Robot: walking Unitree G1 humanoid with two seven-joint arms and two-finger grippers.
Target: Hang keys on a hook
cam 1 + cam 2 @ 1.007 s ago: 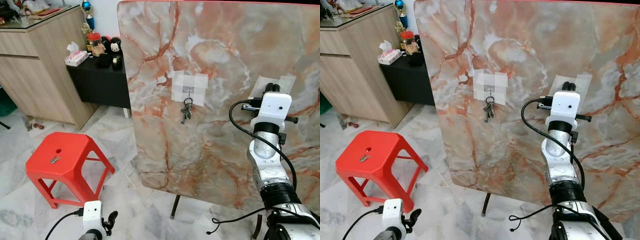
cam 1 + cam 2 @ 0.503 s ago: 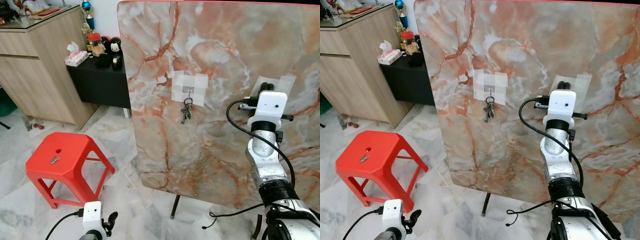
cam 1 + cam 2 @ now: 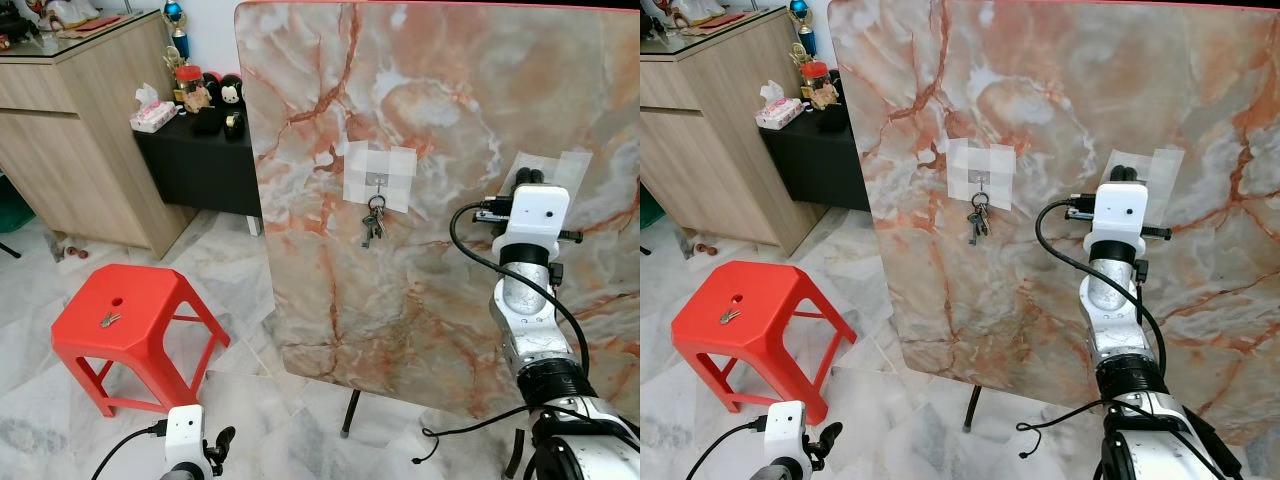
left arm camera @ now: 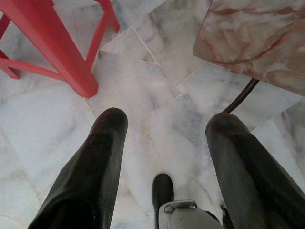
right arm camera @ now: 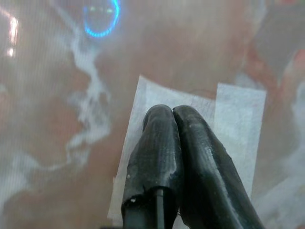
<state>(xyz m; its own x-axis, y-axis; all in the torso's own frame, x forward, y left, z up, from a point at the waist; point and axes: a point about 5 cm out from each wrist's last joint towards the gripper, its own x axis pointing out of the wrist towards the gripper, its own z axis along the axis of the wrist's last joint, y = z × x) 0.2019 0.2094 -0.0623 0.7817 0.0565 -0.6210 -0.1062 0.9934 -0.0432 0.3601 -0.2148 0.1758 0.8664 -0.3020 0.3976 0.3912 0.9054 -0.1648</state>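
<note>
Nearest, the left gripper [image 4: 164,143] hangs idle over the floor, fingers spread and empty. Farther off, the right gripper [image 5: 174,143], fingers pressed together holding nothing visible, points at a taped patch [image 3: 1138,170] whose hook is hidden. Beyond, keys [image 3: 372,227] already hang from the hook [image 3: 377,184] on the marble panel [image 3: 440,90]; another small key [image 3: 109,320] lies on the red stool [image 3: 150,310], apparently still unhung.

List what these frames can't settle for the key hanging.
- Right gripper: fingers pressed together at the taped patch; whether they pinch a key is hidden by the fingers.
- Hook under that patch: hidden in the eye views by the wrist camera.
- Small key on the stool: too small to detail.
</note>
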